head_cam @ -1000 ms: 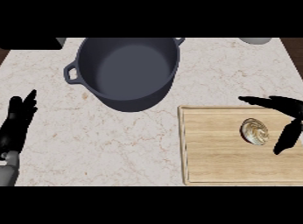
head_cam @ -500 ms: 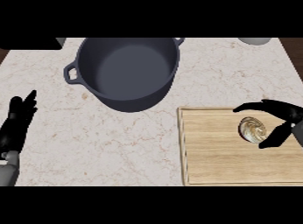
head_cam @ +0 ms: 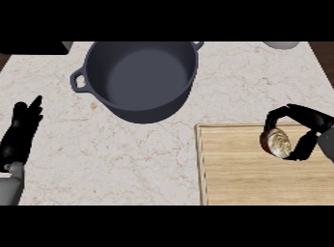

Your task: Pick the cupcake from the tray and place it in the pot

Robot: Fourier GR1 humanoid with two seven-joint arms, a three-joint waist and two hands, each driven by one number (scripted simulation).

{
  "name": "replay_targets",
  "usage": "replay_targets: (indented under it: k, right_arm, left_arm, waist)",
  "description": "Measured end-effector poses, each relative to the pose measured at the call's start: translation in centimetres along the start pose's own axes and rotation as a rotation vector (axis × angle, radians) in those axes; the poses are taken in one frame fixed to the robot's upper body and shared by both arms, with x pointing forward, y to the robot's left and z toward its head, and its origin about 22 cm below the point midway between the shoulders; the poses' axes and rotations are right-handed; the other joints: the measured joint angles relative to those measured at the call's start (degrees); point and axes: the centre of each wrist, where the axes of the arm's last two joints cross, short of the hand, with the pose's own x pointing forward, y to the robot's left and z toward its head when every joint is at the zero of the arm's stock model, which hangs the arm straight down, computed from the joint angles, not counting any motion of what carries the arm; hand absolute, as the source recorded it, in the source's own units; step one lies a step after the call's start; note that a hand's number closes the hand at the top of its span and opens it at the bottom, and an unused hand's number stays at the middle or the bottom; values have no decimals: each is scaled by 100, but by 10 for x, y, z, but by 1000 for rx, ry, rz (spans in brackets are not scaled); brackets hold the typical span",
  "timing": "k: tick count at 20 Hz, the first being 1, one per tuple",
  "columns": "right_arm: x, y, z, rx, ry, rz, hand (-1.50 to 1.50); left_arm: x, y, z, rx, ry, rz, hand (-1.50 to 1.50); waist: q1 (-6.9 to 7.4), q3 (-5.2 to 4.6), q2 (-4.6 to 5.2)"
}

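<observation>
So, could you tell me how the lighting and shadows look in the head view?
Head view: even, soft light, no glare on the counter; the pot interior shades darker on one side; the right hand partly hides the cupcake.

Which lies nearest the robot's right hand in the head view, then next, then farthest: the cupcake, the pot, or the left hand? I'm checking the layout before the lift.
From the right hand:
1. Cupcake, on the wooden tray, right between the curled fingers and thumb.
2. Pot, up and to the left on the counter.
3. Left hand, resting open at the far left edge.
</observation>
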Motion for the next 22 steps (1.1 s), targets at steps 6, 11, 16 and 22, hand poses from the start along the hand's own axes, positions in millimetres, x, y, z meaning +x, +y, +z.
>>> replay_targets:
  k: [6,11,16,22]
  right_arm:
    - [-5,18,-10,-155,213,-22,150]
    - [-24,34,3,-334,539,-62,150]
    - [-25,39,1,-481,803,1,150]
    - [17,11,-36,-774,854,107,150]
  left_arm:
    - [-11,9,4,18,34,-4,0]
    - [-21,18,6,55,72,-10,0]
    - [-26,24,7,74,94,-16,0]
    - [-32,27,8,81,120,-27,0]
  waist:
    - [-183,-43,-111]
    - [-498,-145,-319]
    - [-639,-176,-415]
    - [-651,-171,-541]
